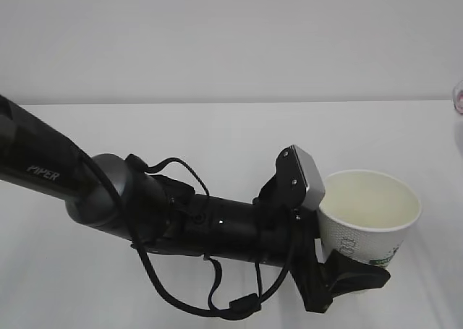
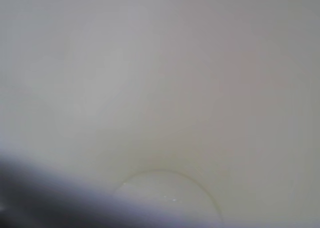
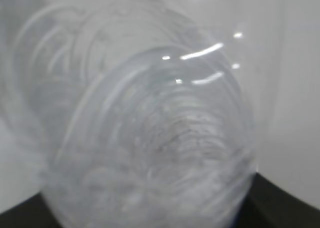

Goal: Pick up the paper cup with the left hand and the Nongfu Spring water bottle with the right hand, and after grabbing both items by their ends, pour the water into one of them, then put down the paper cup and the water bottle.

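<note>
Much of the scene was hidden or cut off. In the exterior view the left hand [image 1: 347, 275] reached in from the left edge, its black arm lettered "PIPER" [image 1: 43, 171], with looping cables [image 1: 210, 300] hanging under it and a grey plate [image 1: 309, 178] at the wrist. Its black fingers [image 1: 358, 273] were clamped across the lower part of the paper cup [image 1: 369, 217], which sat near the right of the frame, mouth up and tilted slightly toward the camera; the cup's base was covered by the fingers and could not be seen. Grey print and small green marks showed on its side. Its cream inside looked bare from this angle.

The left wrist view was filled by the cup's pale inner wall, blurred, with the round bottom faint at the lower edge and a dark out-of-focus band across the lower left.

The right wrist view showed only the clear ribbed body of the Nongfu Spring water bottle [image 3: 150, 138], very close and smeared, with black parts of the right hand [image 3: 280, 203] at the lower corners. The jaws stood apart about the bottle's width and appeared closed around it, though the contact itself was not visible. In the exterior view only a sliver with a trace of red at the far right edge could be seen; what it was could not be told.

The white table [image 1: 217, 134] ran back to a plain pale wall [image 1: 217, 32].
</note>
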Robot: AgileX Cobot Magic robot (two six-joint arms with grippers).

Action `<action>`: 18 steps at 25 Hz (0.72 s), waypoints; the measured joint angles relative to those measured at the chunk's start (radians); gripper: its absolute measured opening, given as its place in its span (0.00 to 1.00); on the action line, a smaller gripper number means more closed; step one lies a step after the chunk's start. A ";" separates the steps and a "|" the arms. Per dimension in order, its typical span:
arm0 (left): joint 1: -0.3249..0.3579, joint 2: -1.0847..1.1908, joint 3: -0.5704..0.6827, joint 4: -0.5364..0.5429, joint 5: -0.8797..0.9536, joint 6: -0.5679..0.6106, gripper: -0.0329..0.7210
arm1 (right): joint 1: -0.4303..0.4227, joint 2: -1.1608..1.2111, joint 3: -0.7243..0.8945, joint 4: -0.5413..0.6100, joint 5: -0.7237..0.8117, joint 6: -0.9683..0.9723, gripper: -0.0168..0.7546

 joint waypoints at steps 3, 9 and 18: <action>0.000 0.000 -0.005 0.002 0.000 0.000 0.73 | 0.000 0.000 0.000 0.000 0.000 -0.031 0.60; -0.022 0.000 -0.005 0.002 0.022 -0.002 0.73 | 0.000 0.000 0.000 0.000 0.000 -0.093 0.60; -0.040 0.000 -0.005 -0.008 0.022 -0.003 0.73 | 0.000 0.000 0.000 0.000 0.000 -0.203 0.60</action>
